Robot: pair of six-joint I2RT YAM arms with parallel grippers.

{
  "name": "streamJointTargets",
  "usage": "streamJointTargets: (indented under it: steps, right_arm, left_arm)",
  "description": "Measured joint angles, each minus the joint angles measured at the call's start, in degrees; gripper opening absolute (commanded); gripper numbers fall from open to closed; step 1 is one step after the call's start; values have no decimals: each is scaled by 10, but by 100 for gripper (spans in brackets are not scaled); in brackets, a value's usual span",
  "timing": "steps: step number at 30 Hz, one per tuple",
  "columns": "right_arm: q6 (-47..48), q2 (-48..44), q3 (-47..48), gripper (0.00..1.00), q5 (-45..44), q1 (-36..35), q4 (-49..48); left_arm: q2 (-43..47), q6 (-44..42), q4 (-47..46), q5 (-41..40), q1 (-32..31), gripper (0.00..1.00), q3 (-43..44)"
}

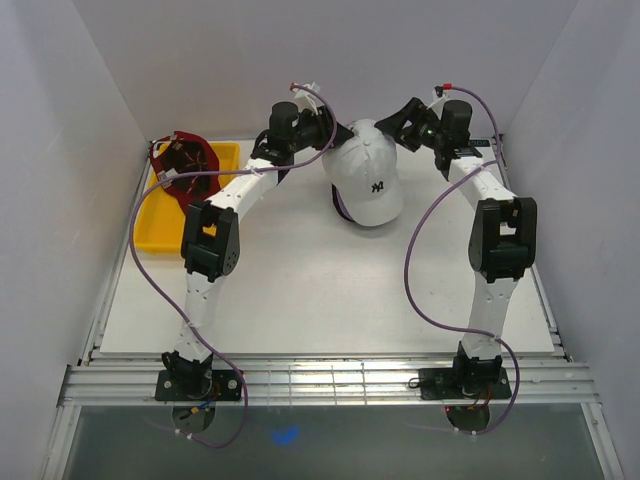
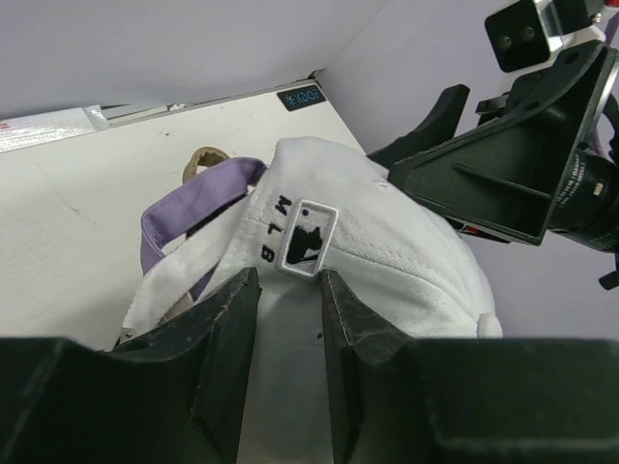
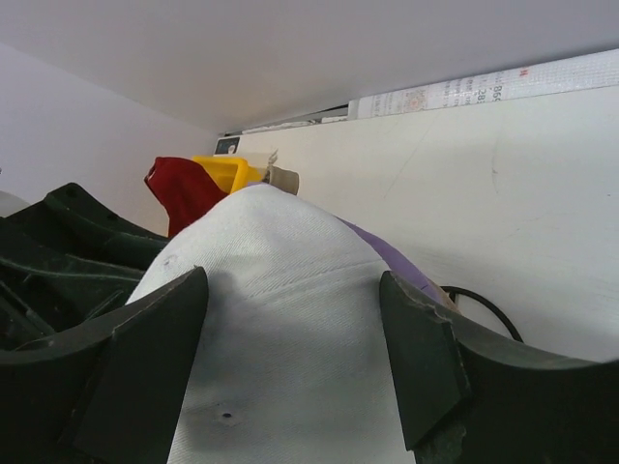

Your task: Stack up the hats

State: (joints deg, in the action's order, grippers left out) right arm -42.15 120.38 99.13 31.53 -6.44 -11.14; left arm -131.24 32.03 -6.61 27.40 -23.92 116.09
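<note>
- The white cap [image 1: 368, 180] sits crown-up near the middle of the far edge of the table [image 1: 300, 290], its brim pointing toward the near edge. It is the top of the pile.
- Directly under it lies the purple cap [image 2: 193, 198]. Only its rim and back strap stick out on one side, so the two are nested rather than lying side by side. A dark edge shows beneath the pile, but I cannot tell whether it is a black cap.
- The left hand [image 2: 287, 285] is at the back of the white cap, just over the small logo patch. Its fingers are apart and the cloth between them lies smooth, but it is partly closed and still closing.
- The right hand [image 3: 293, 282] straddles the crown from the other side. Its fingers are spread wide with the white dome between them and are not pressing it in: open, not holding.
- Both hands flank the one cap, probably because soft cloth is easier to seat squarely from two sides.
- The red cap [image 1: 185, 165] lies upside down, well apart, on the yellow tray [image 1: 150, 225] at the far left corner of the table. It is not yet on the pile and is likely the next one to fetch.
</note>
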Motion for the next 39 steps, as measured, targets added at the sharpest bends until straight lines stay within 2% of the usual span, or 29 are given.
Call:
streamJointTargets:
  steps: [3, 6, 10, 15, 18, 22, 25, 32, 35, 39]
  right_arm:
    - [-9, -15, -31, 70, -15, 1, -29]
    - [-14, -31, -65, 60, -34, 1, -54]
    - [-18, -49, -96, 47, -48, 1, -72]
    - [-23, -49, -101, 42, -56, 1, -79]
    - [-23, -49, -100, 23, -61, 1, -76]
    - [-23, -49, -98, 13, -68, 1, -68]
    - [-22, -49, -89, 9, -72, 1, -50]
    - [-17, -48, -83, 11, -87, -1, -29]
    - [-15, -49, -85, 19, -89, -1, -30]
    - [-11, -59, -99, 35, -91, -1, -40]
  left_arm:
    - [-12, 7, -1, 0, 0, 26, 11]
    - [-22, 19, -2, 2, -2, 12, 23]
    - [-26, 35, -2, -2, -2, 0, 25]
    - [-33, 49, 10, -11, -3, 0, 39]
    - [-40, 56, 23, -15, -3, 0, 53]
    - [-43, 67, 24, -20, -3, 0, 56]
    - [-43, 71, 25, -27, -5, 0, 55]
    - [-42, 82, 10, -44, -7, 0, 42]
    - [-41, 85, 4, -47, -7, 0, 37]
    - [-36, 84, 1, -50, -9, 0, 31]
